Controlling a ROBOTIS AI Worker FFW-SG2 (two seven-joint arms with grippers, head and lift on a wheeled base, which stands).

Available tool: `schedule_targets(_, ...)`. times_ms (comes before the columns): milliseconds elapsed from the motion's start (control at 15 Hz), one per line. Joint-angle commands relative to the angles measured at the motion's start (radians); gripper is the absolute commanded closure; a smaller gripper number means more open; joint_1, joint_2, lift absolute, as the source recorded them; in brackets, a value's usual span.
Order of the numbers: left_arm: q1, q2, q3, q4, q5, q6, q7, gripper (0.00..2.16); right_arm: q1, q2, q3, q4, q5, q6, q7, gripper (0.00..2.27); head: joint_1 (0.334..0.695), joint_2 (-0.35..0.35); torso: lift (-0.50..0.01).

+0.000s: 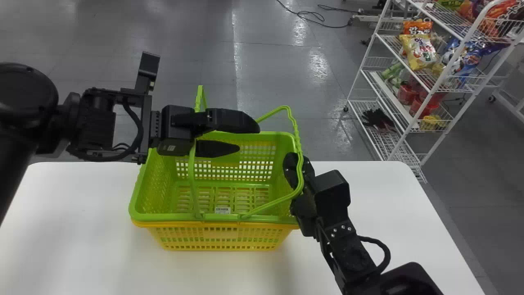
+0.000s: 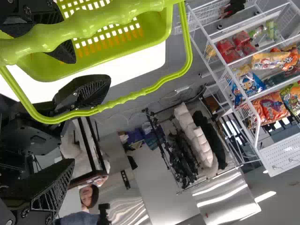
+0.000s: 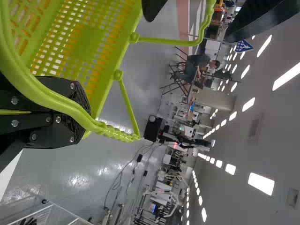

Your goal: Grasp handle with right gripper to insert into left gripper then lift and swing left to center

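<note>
The green basket [image 1: 282, 217] is nested in a yellow one [image 1: 217, 237] on the white table. My left gripper [image 1: 247, 139] is open above it, its fingers pointing right and nothing visible between them. Beside their bases the left handle [image 1: 192, 172] stands up. The right handle [image 1: 300, 180] leans out over the right rim, across the front of my right gripper [image 1: 294, 157]. In the right wrist view this gripper [image 3: 86, 112] is shut, with the handle [image 3: 65, 105] passing on the camera side. One handle [image 2: 126, 97] curves past my left gripper [image 2: 91, 124].
The white tabletop [image 1: 82, 229] extends on both sides of the baskets. A wire shelf [image 1: 370, 78] with snack bags [image 1: 419, 51] stands on the floor beyond, at the right. Cables [image 1: 311, 16] lie on the floor near it.
</note>
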Motion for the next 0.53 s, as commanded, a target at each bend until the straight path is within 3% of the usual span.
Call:
schedule_targets(0, 0.0, -0.01, -0.007, 0.0, -0.003, 0.0, 0.001, 0.05, 0.002, 0.0, 0.015, -0.02, 0.001, 0.005, -0.008, 2.25, 0.695, -0.141, -0.093)
schedule_targets(467, -0.011, -0.024, -0.013, 0.015, -0.025, -0.003, 0.006, 0.05, 0.011, -0.001, 0.062, -0.064, 0.014, 0.018, -0.008, 2.25, 0.695, -0.128, -0.093)
